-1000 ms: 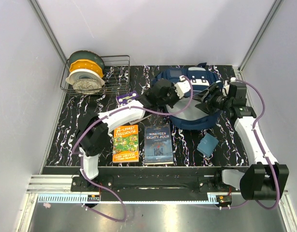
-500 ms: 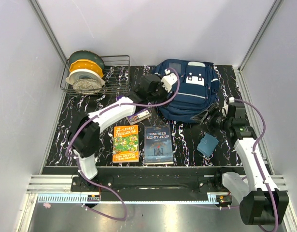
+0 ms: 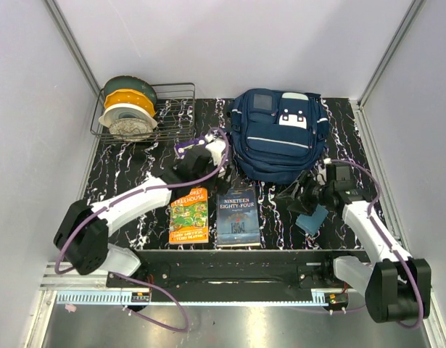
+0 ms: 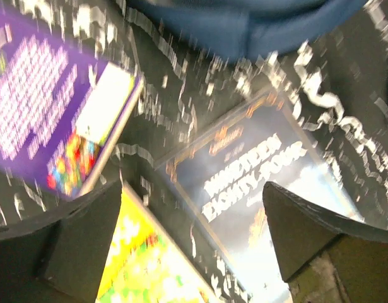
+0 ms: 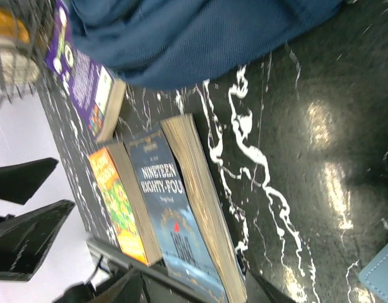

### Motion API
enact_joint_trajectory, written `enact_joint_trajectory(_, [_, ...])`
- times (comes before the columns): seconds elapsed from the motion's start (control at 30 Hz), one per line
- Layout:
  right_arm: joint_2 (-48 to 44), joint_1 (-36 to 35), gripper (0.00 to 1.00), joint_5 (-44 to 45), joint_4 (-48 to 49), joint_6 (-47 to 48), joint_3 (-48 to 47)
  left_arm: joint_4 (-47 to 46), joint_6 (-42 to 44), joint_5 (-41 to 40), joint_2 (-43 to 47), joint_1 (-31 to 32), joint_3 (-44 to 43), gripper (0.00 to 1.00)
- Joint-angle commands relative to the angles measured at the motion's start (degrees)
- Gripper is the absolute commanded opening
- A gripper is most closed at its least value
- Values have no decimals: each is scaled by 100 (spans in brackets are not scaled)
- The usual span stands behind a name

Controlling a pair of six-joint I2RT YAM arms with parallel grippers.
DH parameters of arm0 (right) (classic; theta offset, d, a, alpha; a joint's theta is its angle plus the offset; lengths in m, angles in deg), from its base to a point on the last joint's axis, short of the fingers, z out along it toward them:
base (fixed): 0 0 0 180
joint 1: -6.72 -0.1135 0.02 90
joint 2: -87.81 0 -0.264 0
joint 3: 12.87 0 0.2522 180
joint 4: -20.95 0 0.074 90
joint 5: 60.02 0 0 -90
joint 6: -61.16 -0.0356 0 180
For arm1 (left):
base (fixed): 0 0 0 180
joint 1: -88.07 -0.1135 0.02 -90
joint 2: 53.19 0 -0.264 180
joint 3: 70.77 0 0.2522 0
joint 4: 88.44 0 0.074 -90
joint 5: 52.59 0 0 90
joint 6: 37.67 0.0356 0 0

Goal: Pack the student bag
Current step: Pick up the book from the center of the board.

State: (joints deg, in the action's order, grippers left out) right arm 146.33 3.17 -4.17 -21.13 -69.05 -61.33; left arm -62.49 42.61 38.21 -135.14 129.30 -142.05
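The student bag [image 3: 281,138], navy with white stripes and patches, lies flat at the back of the table; its blue fabric fills the top of the left wrist view [image 4: 244,28] and of the right wrist view [image 5: 200,38]. No gripper touches it. My left gripper [image 3: 201,170] [image 4: 194,246] hangs open and empty above the gap between the yellow Treehouse book [image 3: 188,214] and the Nineteen Eighty-Four book [image 3: 237,217]. Just right of that book, my right gripper [image 3: 294,196] [image 5: 194,293] is open and empty, low over the table.
A purple book [image 3: 188,147] lies partly under the left wrist. A small teal pouch [image 3: 312,217] sits under the right forearm. A wire rack [image 3: 172,109] with plates and bowls stands at the back left.
The left gripper opened, let go of the bag and drew back over the books. The right arm pulled back toward the front. The bag has settled flat and shut.
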Motion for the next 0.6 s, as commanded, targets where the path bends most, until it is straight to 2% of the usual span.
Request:
enact_joint_trajectory(0.0, [282, -479, 70, 136, 449, 110, -98, -32, -777, -361, 759, -80, 609, 99])
enact_joint_trajectory(0.3, [783, -1542, 75, 1102, 959, -479, -274, -234, -1427, 86, 1410, -519, 1207, 99])
enact_joint_trajectory(0.57, [880, -1825, 75, 1253, 1345, -716, -55, -208, -1919, 491, 1507, -625, 1708, 99])
